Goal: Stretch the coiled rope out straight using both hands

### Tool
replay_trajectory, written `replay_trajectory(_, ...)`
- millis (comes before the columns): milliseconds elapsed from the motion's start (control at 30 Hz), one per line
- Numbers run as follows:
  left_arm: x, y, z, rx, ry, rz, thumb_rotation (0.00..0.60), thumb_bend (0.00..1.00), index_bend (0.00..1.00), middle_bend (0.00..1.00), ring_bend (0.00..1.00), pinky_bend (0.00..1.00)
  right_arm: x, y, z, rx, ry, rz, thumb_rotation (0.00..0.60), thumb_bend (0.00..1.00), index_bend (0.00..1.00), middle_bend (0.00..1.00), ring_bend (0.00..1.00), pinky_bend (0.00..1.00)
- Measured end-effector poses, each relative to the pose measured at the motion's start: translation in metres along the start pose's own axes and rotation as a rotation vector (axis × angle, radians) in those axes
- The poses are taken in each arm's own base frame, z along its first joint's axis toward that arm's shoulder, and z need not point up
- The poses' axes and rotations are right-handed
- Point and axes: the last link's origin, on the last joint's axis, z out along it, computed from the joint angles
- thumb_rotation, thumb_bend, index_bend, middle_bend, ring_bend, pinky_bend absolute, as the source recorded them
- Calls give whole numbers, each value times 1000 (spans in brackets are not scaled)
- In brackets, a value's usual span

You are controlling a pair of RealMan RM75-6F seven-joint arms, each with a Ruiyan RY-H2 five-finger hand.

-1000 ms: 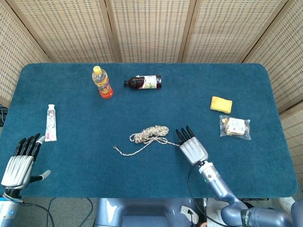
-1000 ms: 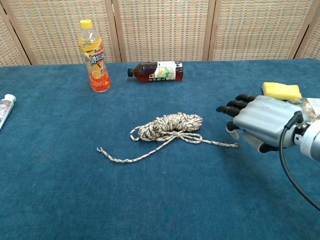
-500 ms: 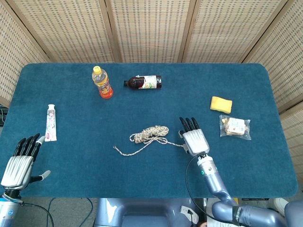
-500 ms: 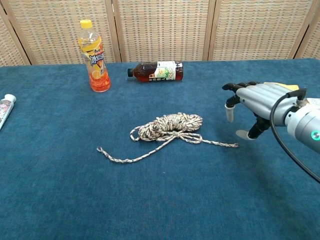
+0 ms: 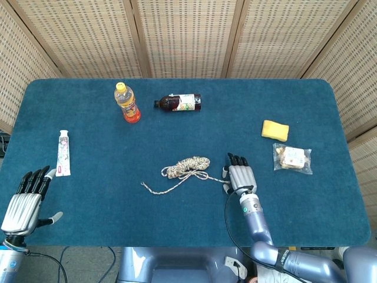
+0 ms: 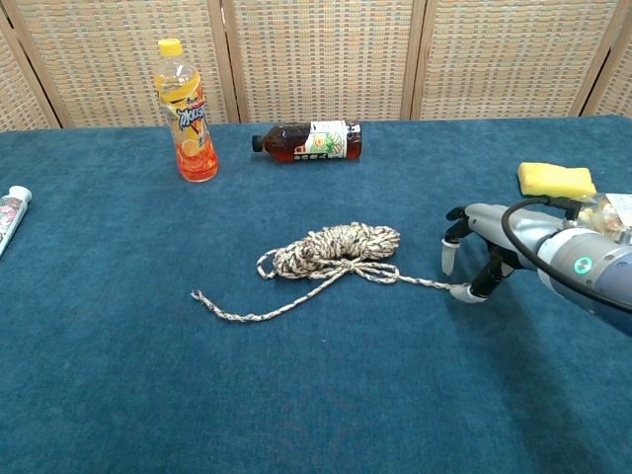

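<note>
Head view, rope [image 5: 187,167]: a loose coil at mid-tabletop [image 5: 88,127], one end trailing left toward the front, the other running right.
Head view, right hand [image 5: 240,178]: palm down over the rope's right end; whether it grips cannot be told here.
Head view, left hand [image 5: 26,203]: at the front left edge, fingers [image 5: 34,180] straight and apart, holding nothing.
Head view, other things: orange bottle [image 5: 127,102] standing, dark bottle [image 5: 178,102] lying, tube [image 5: 63,153] at left, sponge [image 5: 275,130] and snack bag [image 5: 292,158] at right.
Chest view, rope [image 6: 336,252]: right end reaches the right hand [image 6: 494,237].
Chest view, fingers [image 6: 466,292]: one tip touches the rope end on the tabletop [image 6: 296,395], the others arched above it, apart; nothing pinched.
</note>
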Motion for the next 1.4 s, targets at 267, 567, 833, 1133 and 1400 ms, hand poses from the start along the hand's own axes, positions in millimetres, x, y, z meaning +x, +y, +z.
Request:
replay_trajectory(267,0,0,0,-1,1,2,600,0,0,0,0,0,-8,-2,2,-1,-10,19,600,303,487,0,0,0)
replay_trajectory(567,-1,0,0,-2,-3,3,600,0,0,0,0,0,-13,1,7,-8,1,18,600,303,505,0,0,0)
replay_trajectory(833,-1,1,0,-3,-1,4,600,0,0,0,0,0,-15,3,10,-11,14,12,600,346,552,0,0,0)
replay_trajectory(1133,-1,1,1,-4,-2,6,600,0,0,0,0,0,-16,4,13,-12,17,16,600,421,579,0,0,0)
replay_trajectory(1400,-2,2,1,-3,-2,12,600,0,0,0,0,0,-15,3,14,-8,18,2,600,434,619,0,0,0)
